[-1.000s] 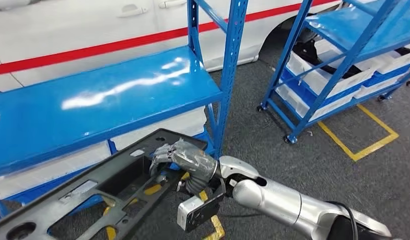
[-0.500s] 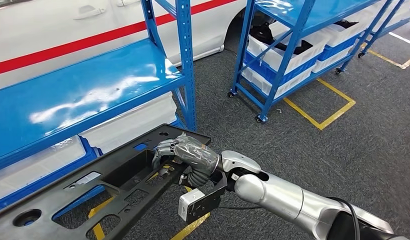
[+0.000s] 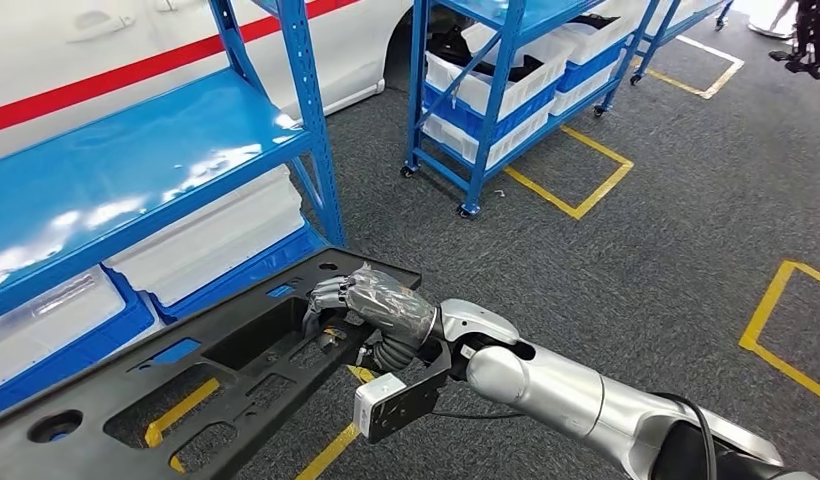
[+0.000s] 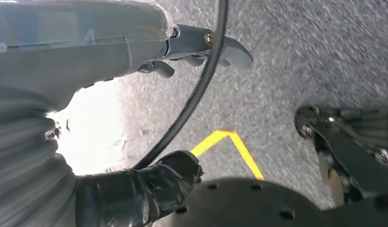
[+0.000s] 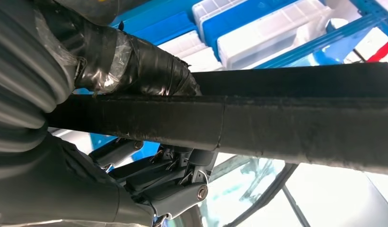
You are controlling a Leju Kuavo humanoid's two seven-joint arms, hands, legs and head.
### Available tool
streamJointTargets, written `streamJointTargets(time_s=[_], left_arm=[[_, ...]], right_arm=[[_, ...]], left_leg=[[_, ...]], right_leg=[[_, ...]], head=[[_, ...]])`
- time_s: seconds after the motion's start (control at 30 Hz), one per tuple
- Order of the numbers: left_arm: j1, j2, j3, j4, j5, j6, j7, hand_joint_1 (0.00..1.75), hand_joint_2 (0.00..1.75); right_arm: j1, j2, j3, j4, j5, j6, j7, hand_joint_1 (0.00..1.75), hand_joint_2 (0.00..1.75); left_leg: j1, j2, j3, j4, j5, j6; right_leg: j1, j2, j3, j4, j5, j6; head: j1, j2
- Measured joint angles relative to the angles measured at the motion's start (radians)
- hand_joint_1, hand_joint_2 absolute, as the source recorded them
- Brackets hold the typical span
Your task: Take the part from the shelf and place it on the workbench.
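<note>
Your right hand (image 3: pixel 371 305) grips the part (image 3: pixel 216 370) — off the shelf (image 3: pixel 136 170).
Left hand (image 4: pixel 135 189) — open.

Our view swung right, blue shelf (image 3: pixel 136 170) sliding left, second rack (image 3: pixel 506 90) nearer centre, more yellow floor markings (image 3: pixel 776 320) showing.

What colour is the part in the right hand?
Black; the part the right hand grips shows best in the head view.
</note>
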Motion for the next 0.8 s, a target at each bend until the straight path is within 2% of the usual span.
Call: streamJointTargets(time_s=[0.03,0.1,0.13,0.17,0.2,0.23,0.27,0.3,0.37,0.4,0.43,0.47,0.5,0.53,0.6,0.63,0.67,0.7,0.73,0.77,0.8], left_arm=[[0.000,-0.001,0.000,0.000,0.000,0.000,0.000,0.00,1.75],[0.003,0.000,0.001,0.000,0.000,0.000,0.000,0.00,1.75],[0.004,0.000,0.001,0.000,0.000,0.000,0.000,0.00,1.75],[0.004,0.001,0.002,0.000,0.000,0.000,0.000,0.00,1.75],[0.004,0.001,0.002,0.000,0.000,0.000,0.000,0.00,1.75],[0.003,0.001,0.002,0.000,-0.001,0.000,0.000,0.00,1.75],[0.002,0.001,0.002,0.000,-0.001,0.000,0.000,0.00,1.75],[0.001,0.001,0.002,0.000,-0.001,0.000,0.000,0.00,1.75],[0.001,0.000,0.002,0.000,-0.001,-0.001,0.000,0.00,1.75],[0.001,0.000,0.002,0.000,-0.001,-0.001,0.000,0.00,1.75],[0.000,0.000,0.002,0.000,-0.001,-0.002,0.000,0.00,1.75],[0.000,0.000,0.002,0.000,-0.001,-0.002,0.000,0.00,1.75],[0.000,0.000,0.003,0.000,-0.001,-0.002,0.000,0.00,1.75],[0.001,0.000,0.003,0.000,-0.001,-0.002,0.000,0.00,1.75],[0.004,0.000,0.003,0.000,-0.002,-0.002,0.000,0.00,1.75],[0.005,0.001,0.003,0.000,-0.002,-0.002,0.000,0.00,1.75],[0.005,0.001,0.003,0.000,-0.002,-0.003,0.000,0.00,1.75],[0.005,0.001,0.004,0.000,-0.002,-0.004,0.000,0.00,1.75],[0.005,0.001,0.004,0.000,-0.002,-0.005,0.000,0.00,1.75],[0.004,0.001,0.004,0.000,-0.002,-0.005,0.000,0.00,1.75],[0.004,0.002,0.004,0.000,-0.003,-0.005,0.000,0.00,1.75]], right_arm=[[-0.001,-0.001,0.000,0.002,0.000,0.000,0.002,1.75,1.75],[-0.004,-0.001,0.000,0.005,0.000,0.000,0.004,1.75,1.75],[-0.004,-0.001,0.000,0.007,0.000,0.001,0.006,1.75,1.75],[-0.004,-0.001,0.000,0.010,0.000,0.001,0.007,1.75,1.75],[-0.005,-0.001,0.000,0.012,0.000,0.001,0.008,1.75,1.75],[-0.005,-0.001,0.000,0.014,0.000,0.002,0.009,1.75,1.75],[-0.007,-0.001,0.000,0.016,-0.001,0.002,0.010,1.75,1.75],[-0.010,-0.001,0.000,0.017,-0.001,0.003,0.011,1.75,1.75],[-0.020,0.001,0.000,0.018,-0.001,0.004,0.014,1.75,1.75],[-0.025,0.002,0.000,0.018,-0.002,0.006,0.014,1.75,1.75],[-0.028,0.003,0.000,0.018,-0.002,0.007,0.015,1.75,1.75],[-0.029,0.003,0.000,0.020,-0.003,0.010,0.016,1.75,1.75],[-0.030,0.004,0.001,0.022,-0.003,0.012,0.017,1.75,1.75],[-0.032,0.006,0.002,0.024,-0.003,0.014,0.019,1.75,1.75],[-0.037,0.013,0.005,0.029,-0.004,0.017,0.022,1.75,1.75],[-0.038,0.016,0.007,0.031,-0.005,0.017,0.024,1.75,1.75],[-0.039,0.018,0.008,0.033,-0.005,0.017,0.024,1.75,1.75],[-0.039,0.019,0.010,0.035,-0.006,0.018,0.025,1.75,1.75],[-0.039,0.019,0.010,0.037,-0.006,0.018,0.026,1.75,1.75],[-0.039,0.020,0.011,0.039,-0.006,0.018,0.026,1.75,1.75],[-0.040,0.020,0.011,0.039,-0.006,0.018,0.027,1.75,1.75]], left_leg=[[0.001,0.016,-0.012,-0.003,0.014,0.008],[-0.002,0.045,-0.040,-0.002,0.039,0.018],[-0.004,0.059,-0.057,0.001,0.050,0.018],[-0.005,0.073,-0.074,0.005,0.061,0.017],[-0.006,0.087,-0.094,0.010,0.071,0.016],[-0.006,0.098,-0.112,0.016,0.078,0.013],[-0.007,0.109,-0.128,0.024,0.085,0.010],[-0.008,0.118,-0.141,0.032,0.090,0.006],[-0.010,0.138,-0.156,0.045,0.100,-0.005],[-0.009,0.148,-0.159,0.046,0.107,-0.010],[-0.007,0.158,-0.161,0.046,0.114,-0.017],[-0.004,0.157,-0.164,0.048,0.115,-0.024],[-0.001,0.139,-0.170,0.058,0.101,-0.031],[0.001,0.113,-0.180,0.083,0.068,-0.038],[0.003,0.057,-0.208,0.183,-0.033,-0.045],[0.003,0.045,-0.221,0.245,-0.072,-0.046],[0.004,0.040,-0.225,0.293,-0.088,-0.046],[0.005,0.038,-0.218,0.314,-0.079,-0.046],[0.007,0.036,-0.195,0.302,-0.053,-0.046],[0.010,0.029,-0.157,0.257,-0.024,-0.046],[0.013,0.009,-0.109,0.189,-0.009,-0.046]], right_leg=[[0.000,-0.021,-0.012,0.031,-0.042,0.002],[-0.006,-0.066,-0.042,0.153,-0.157,0.007],[-0.009,-0.076,-0.054,0.224,-0.191,0.012],[-0.012,-0.080,-0.057,0.277,-0.196,0.017],[-0.015,-0.082,-0.047,0.305,-0.178,0.021],[-0.017,-0.085,-0.026,0.306,-0.151,0.024],[-0.017,-0.098,0.022,0.263,-0.132,0.023],[-0.015,-0.118,0.084,0.195,-0.134,0.021],[-0.005,-0.152,0.192,0.050,-0.175,0.006],[0.002,-0.155,0.213,0.012,-0.192,-0.002],[0.006,-0.148,0.213,-0.006,-0.193,-0.011],[0.005,-0.140,0.206,-0.011,-0.183,-0.019],[0.004,-0.132,0.196,-0.015,-0.171,-0.028],[0.001,-0.124,0.184,-0.019,-0.157,-0.037],[-0.001,-0.104,0.154,-0.020,-0.129,-0.048],[-0.001,-0.092,0.136,-0.019,-0.115,-0.050],[-0.001,-0.080,0.119,-0.017,-0.101,-0.049],[-0.001,-0.068,0.099,-0.013,-0.088,-0.046],[-0.002,-0.057,0.080,-0.009,-0.076,-0.043],[-0.004,-0.046,0.061,-0.004,-0.065,-0.038],[-0.005,-0.035,0.044,0.002,-0.055,-0.032]], head=[[0.000,0.000],[0.001,0.000],[0.001,0.000],[0.001,0.000],[0.001,0.000],[0.001,0.000],[0.001,0.000],[0.001,0.000],[0.000,0.000],[0.000,0.000],[0.000,0.000],[0.000,0.000],[0.000,0.000],[0.000,0.000],[0.000,0.000],[0.000,0.000],[0.000,0.000],[0.000,0.000],[0.000,0.000],[0.000,0.000],[0.000,0.000]])
